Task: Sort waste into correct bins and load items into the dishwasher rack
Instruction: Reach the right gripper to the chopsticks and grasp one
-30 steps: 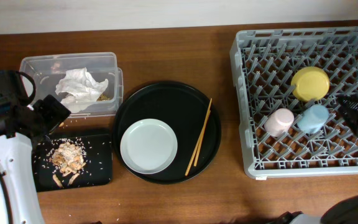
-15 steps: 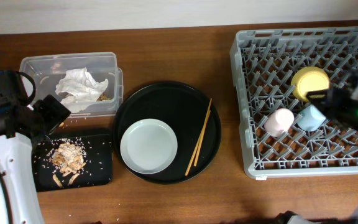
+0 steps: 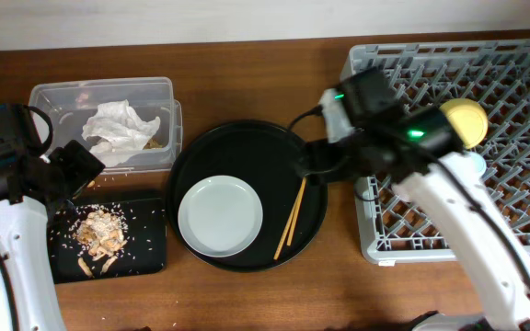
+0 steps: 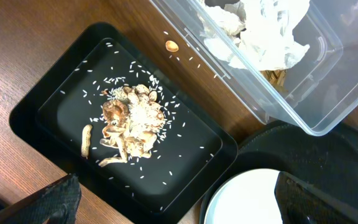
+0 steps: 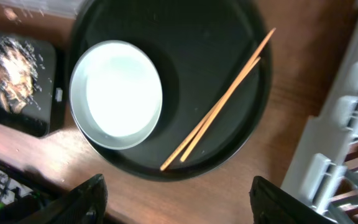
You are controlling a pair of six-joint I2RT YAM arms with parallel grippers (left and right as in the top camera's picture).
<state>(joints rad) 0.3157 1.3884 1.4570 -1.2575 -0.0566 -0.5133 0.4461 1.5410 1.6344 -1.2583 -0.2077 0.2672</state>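
Note:
The crumpled white napkin (image 3: pixel 116 129) (image 4: pixel 260 31) lies in the clear box (image 3: pixel 99 92). Rice and meat scraps (image 3: pixel 99 234) (image 4: pixel 129 124) lie in the shallow black tray (image 3: pixel 150 248). The grey plate (image 3: pixel 220 216) (image 5: pixel 117 93) and wooden chopsticks (image 3: pixel 294 216) (image 5: pixel 219 109) lie on the large round black tray. The yellow bowl (image 3: pixel 463 119) sits upside down in the grey rack (image 3: pixel 523 83). My right arm partly hides both cups. My right gripper (image 3: pixel 316 161) (image 5: pixel 182 193) is open and empty above the chopsticks' far end. My left gripper (image 3: pixel 72 175) (image 4: pixel 179 202) is open and empty over the black tray.
The large round black tray (image 3: pixel 247 138) (image 5: pixel 185 37) sits between the bins and the rack. The rack's left wall (image 5: pixel 347 106) stands close to the right of the round tray. Stray rice grains lie on the wood by the clear box (image 4: pixel 328 93).
My right arm has swung left from the rack's right side to the round tray's right edge, over the chopsticks. The left arm has not moved.

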